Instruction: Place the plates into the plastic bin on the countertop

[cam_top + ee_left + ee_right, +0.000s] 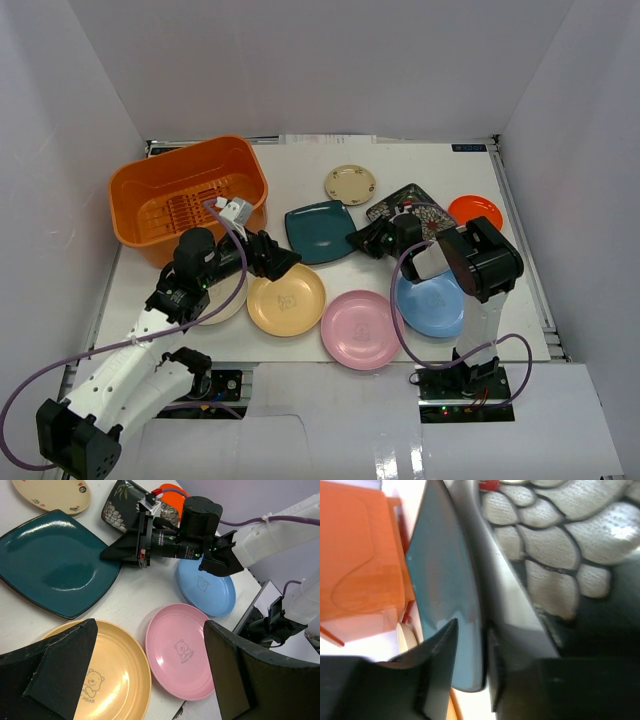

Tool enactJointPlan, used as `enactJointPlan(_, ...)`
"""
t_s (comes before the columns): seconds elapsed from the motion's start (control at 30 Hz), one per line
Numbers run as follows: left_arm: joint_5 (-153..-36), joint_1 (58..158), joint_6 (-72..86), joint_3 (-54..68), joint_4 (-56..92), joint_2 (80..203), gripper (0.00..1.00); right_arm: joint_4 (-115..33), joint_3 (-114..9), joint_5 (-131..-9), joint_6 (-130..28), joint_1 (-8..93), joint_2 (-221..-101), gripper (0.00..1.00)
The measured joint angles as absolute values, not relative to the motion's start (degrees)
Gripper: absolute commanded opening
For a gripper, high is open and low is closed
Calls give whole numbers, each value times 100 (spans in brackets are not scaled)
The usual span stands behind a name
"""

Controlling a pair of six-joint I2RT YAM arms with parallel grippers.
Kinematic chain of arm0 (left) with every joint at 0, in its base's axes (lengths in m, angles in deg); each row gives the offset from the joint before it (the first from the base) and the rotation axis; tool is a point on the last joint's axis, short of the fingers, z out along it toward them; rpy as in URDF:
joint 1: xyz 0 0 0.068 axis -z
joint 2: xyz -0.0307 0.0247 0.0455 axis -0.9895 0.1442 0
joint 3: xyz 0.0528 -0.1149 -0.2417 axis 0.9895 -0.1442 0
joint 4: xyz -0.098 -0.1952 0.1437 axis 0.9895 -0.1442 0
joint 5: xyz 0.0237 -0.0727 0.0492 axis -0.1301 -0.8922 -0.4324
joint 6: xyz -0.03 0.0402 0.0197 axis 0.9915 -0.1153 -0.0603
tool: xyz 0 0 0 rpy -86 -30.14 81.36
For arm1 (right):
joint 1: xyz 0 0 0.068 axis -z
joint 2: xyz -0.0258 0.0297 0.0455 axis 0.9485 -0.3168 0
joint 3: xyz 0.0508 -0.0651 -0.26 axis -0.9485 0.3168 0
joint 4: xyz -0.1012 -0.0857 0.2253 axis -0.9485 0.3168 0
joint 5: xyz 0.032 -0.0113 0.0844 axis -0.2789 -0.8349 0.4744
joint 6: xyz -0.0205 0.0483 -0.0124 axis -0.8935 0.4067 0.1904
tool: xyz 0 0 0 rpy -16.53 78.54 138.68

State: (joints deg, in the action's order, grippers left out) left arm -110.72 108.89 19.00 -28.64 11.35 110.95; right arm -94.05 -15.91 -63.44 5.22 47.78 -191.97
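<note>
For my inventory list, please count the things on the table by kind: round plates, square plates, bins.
Round plates: 6 (beige, orange-red, blue, pink, yellow, cream partly hidden)
Square plates: 2 (teal, black floral)
Plastic bin: 1
Total: 9

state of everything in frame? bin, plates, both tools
plastic bin: upright, no plates inside
dark teal plate: on countertop, right tool at its edge
yellow plate: on countertop
pink plate: on countertop
blue plate: on countertop
orange-red plate: on countertop
beige plate: on countertop
black floral plate: on countertop
cream plate: mostly under left arm
left tool: open, empty, above yellow plate
right tool: astride dark teal plate's edge; clamp unclear
</note>
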Motion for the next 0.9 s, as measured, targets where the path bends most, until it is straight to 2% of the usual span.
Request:
enactJointPlan(0.1,-10965,10889,1917,-2862,1082,11184,97,-9385,-1517,-6412,627,4748,-19206,8)
enactJointPlan(0.37,-10473,10889,1987,-2620,719,11359,91,-9110,-815,-6757,374,4702,-17989,8)
enactJointPlan(0.6,-10220,10886,2208,-2093,385,11788,89,-8095,-417,-7022,-291,4726,-15941,8)
enactJointPlan(0.77,-10154,10886,2448,-1885,249,12032,88,-8043,-402,-6644,-291,4938,-14653,8)
enactJointPlan(0.9,-10158,10886,2641,-1818,302,12332,88,-8176,-402,-6200,-41,5082,-14297,8)
